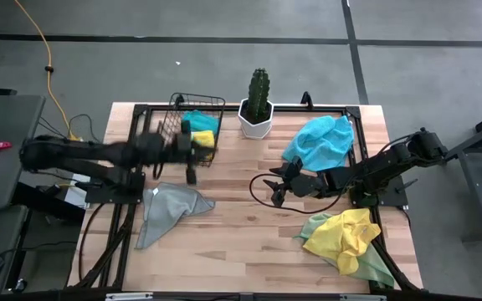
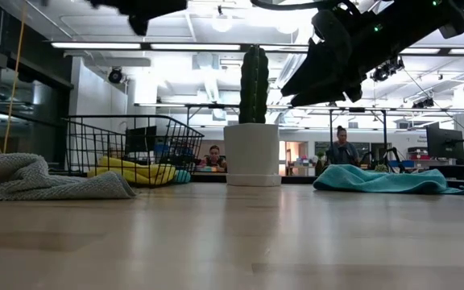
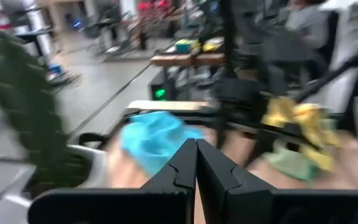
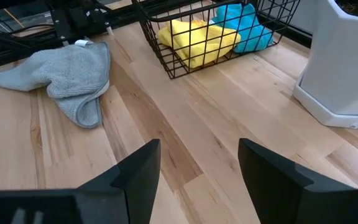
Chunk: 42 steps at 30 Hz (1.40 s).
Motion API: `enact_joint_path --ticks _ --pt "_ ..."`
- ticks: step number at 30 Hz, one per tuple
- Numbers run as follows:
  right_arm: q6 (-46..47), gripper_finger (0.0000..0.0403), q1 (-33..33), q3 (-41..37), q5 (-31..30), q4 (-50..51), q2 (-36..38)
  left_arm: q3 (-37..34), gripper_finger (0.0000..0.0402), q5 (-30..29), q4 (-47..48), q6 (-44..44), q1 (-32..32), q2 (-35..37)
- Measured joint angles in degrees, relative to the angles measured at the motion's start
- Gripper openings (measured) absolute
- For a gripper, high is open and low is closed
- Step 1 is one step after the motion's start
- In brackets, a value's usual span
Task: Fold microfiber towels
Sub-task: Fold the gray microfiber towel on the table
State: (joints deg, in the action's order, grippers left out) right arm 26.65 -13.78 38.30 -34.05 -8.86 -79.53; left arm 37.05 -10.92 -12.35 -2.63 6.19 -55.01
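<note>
Hovering left end effector (image 1: pixel 192 165) closed, right end effector (image 1: pixel 274 189) spread

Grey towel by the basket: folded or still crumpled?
Crumpled, not folded. The grey towel lies bunched in an uneven heap on the table, edges splayed, in the high and right wrist views. No end effector touches it.

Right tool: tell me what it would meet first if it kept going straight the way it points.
The right tool is open and empty, aimed across bare table. Going straight on, it would likely meet the bare table top; the grey towel lies off to one side. Depth is hard to judge.
</note>
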Motion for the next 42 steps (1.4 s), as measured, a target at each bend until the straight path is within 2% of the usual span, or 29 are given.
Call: enact_joint_path --ticks 5,8,12,18,21,26,31,34,42 --pt "0.0 0.0209 0.0 0.0 0.0 -0.3 0.0 -11.3 0.0 -7.7 -16.1 2.1 -11.5 0.3" --pt "0.1 0.0209 0.0 0.0 0.5 -1.3 0.0 -13.2 0.0 -9.4 -16.3 3.5 -15.0 -0.1" --pt "-1.5 0.0209 0.0 0.0 6.8 -8.7 -1.8 -13.6 0.0 -9.5 -16.4 2.8 -17.8 -0.1" --pt "-11.8 0.0209 0.3 0.4 17.9 -28.7 -15.4 -12.1 0.0009 -15.7 -16.6 -0.9 -20.6 0.3" --pt "-15.8 0.0209 0.9 4.7 21.6 -32.1 -23.1 -11.9 0.002 -18.6 -16.4 -2.4 -22.2 0.3" --pt "-23.7 0.0209 1.0 17.6 25.4 -28.9 -35.5 -11.8 0.0039 -23.3 -16.6 -4.3 -24.1 0.3" --pt "-27.2 0.0209 2.2 28.7 22.5 -18.7 -43.0 -11.8 0.0055 -25.9 -17.3 -5.1 -25.5 0.3" --pt "-27.4 0.0209 3.8 32.0 22.9 -15.8 -45.0 -11.8 0.0063 -26.0 -17.5 -5.2 -25.9 0.3" --pt "-31.4 0.0209 5.3 35.8 31.3 -12.9 -48.2 -11.8 0.0069 -26.0 -17.7 -5.7 -25.9 0.3"
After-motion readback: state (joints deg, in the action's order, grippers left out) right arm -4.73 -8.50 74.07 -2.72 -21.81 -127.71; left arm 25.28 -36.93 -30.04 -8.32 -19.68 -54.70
